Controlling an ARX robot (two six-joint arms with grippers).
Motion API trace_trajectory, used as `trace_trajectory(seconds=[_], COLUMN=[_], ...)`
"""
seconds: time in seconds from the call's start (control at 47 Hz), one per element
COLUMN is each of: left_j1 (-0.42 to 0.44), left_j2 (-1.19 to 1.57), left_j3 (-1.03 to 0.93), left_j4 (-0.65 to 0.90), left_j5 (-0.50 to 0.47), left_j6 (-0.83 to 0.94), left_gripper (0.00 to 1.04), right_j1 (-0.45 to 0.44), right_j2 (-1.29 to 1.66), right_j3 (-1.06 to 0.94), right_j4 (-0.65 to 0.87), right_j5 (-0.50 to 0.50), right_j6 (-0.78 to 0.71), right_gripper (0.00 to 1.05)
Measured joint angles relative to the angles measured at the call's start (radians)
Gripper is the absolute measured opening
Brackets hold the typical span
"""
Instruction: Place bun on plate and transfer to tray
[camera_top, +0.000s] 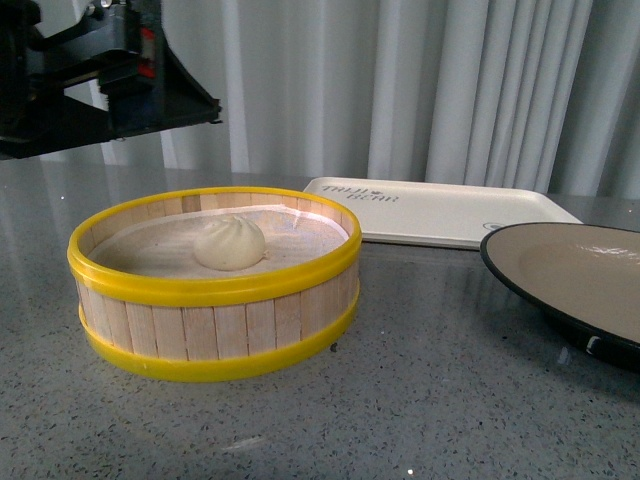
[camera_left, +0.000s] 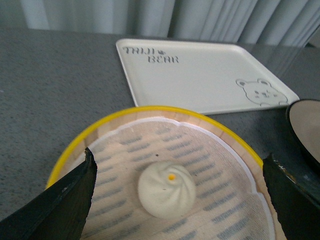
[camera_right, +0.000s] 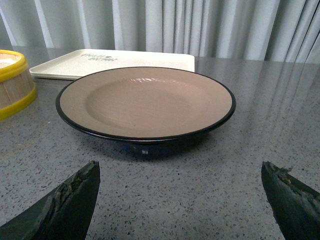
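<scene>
Bun (camera_left: 166, 189): lower centre; likely soft, light, crushable; pinch its sides gently.
Left gripper (camera_left: 178, 159): jaws spread, empty.
Right gripper (camera_right: 180, 169): jaws spread, empty.

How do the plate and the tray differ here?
The plate is round, beige with a black rim; the tray is rectangular and cream-white. The plate stands on a raised foot; the tray lies flat. The tray bears lettering and a bear drawing; the plate is plain. Both are shallow and bare.
</scene>
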Motion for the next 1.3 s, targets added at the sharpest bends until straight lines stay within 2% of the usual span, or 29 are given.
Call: trace_trajectory(seconds=[0.149, 0.362, 0.532, 0.596, 0.724, 1.299], left_j1=[-0.050, -0.089, -0.122, -0.148, -0.192, -0.209], left_j2=[0.024, 0.053, 0.058, 0.063, 0.084, 0.178], left_j3=[0.043, 0.050, 0.049, 0.049, 0.048, 0.098], left_j4=[-0.106, -0.158, -0.129, -0.068, -0.038, -0.114], left_j5=[-0.025, -0.067, -0.128, -0.200, -0.251, -0.277], left_j6=[0.004, -0.014, -0.023, 0.017, 0.102, 0.104], left_gripper=[0.98, 0.98, 0.98, 0.98, 0.98, 0.98], right_j1=[0.000, 0.000, 0.000, 0.000, 0.000, 0.000], right_j2=[0.000, 0.000, 0.000, 0.000, 0.000, 0.000], right_j3=[0.000, 0.000, 0.000, 0.000, 0.000, 0.000], right_j4=[0.000, 0.000, 0.000, 0.000, 0.000, 0.000], right_j5=[0.000, 0.000, 0.000, 0.000, 0.000, 0.000], right_j6=[0.000, 0.000, 0.000, 0.000, 0.000, 0.000], right_gripper=[0.96, 0.96, 0.96, 0.96, 0.96, 0.96])
